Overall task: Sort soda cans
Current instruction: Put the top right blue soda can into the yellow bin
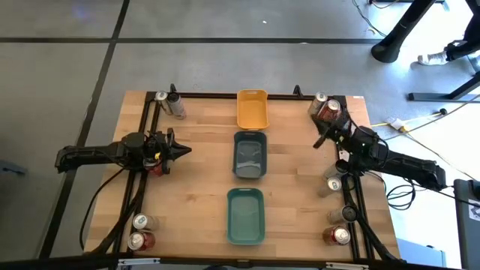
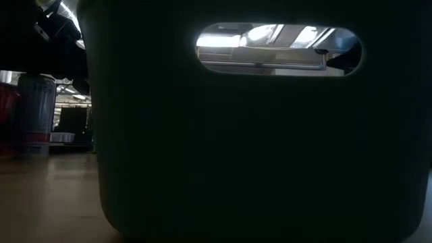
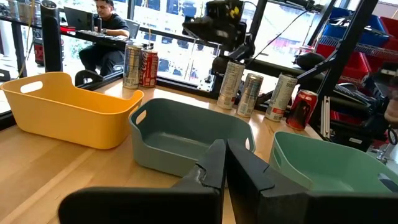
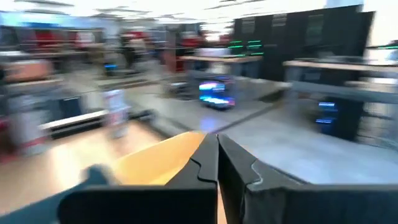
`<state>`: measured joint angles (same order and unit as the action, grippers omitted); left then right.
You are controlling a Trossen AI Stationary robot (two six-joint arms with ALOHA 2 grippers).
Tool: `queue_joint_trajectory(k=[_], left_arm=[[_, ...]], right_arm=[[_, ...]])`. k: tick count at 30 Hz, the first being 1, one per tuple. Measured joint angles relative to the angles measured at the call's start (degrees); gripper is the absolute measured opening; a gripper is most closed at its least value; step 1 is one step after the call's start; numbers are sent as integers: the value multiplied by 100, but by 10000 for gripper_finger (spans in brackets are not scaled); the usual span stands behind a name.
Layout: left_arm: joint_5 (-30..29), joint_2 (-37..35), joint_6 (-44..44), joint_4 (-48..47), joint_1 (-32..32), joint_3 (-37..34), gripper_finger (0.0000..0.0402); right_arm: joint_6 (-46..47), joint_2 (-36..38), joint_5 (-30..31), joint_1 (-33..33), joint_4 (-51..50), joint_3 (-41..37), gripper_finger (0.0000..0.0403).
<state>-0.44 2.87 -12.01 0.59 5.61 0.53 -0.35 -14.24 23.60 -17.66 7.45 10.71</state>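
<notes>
The soda cans stand upright in groups near the table's corners: far left (image 1: 169, 102), far right (image 1: 325, 106), near left (image 1: 139, 231) and near right (image 1: 340, 227). Two more stand at the right side (image 1: 334, 182), and a red one (image 1: 155, 166) beside my left arm. My left gripper (image 1: 184, 150) is shut, level, pointing toward the grey-blue tray (image 1: 250, 154) and holding nothing. My right gripper (image 1: 320, 142) is shut and empty, just nearer than the far right cans. In the left wrist view the shut fingers (image 3: 224, 149) face the trays, with cans (image 3: 250, 93) behind.
Three trays lie in a row down the table's middle: yellow (image 1: 252, 109) farthest, grey-blue in the middle, teal (image 1: 245, 216) nearest. A black frame (image 1: 225, 95) runs along the table's edges. The teal tray's dark wall (image 2: 256, 148) fills the low view. A person (image 3: 102, 18) sits beyond the table.
</notes>
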Motion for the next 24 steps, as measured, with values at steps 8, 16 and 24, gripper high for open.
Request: queue_joint_trajectory(k=[8, 16, 24], left_arm=[[1, 1, 0, 1, 0, -1, 5], [1, 1, 0, -1, -1, 0, 5], [0, 0, 0, 0, -1, -1, 5]], right_arm=[[-852, -1440, 1007, -107, -519, 1582, 1], [-1488, -3023, 978, -1144, -2049, 3535, 1], [-1022, -3927, 465, -2032, -3540, 4674, 8]])
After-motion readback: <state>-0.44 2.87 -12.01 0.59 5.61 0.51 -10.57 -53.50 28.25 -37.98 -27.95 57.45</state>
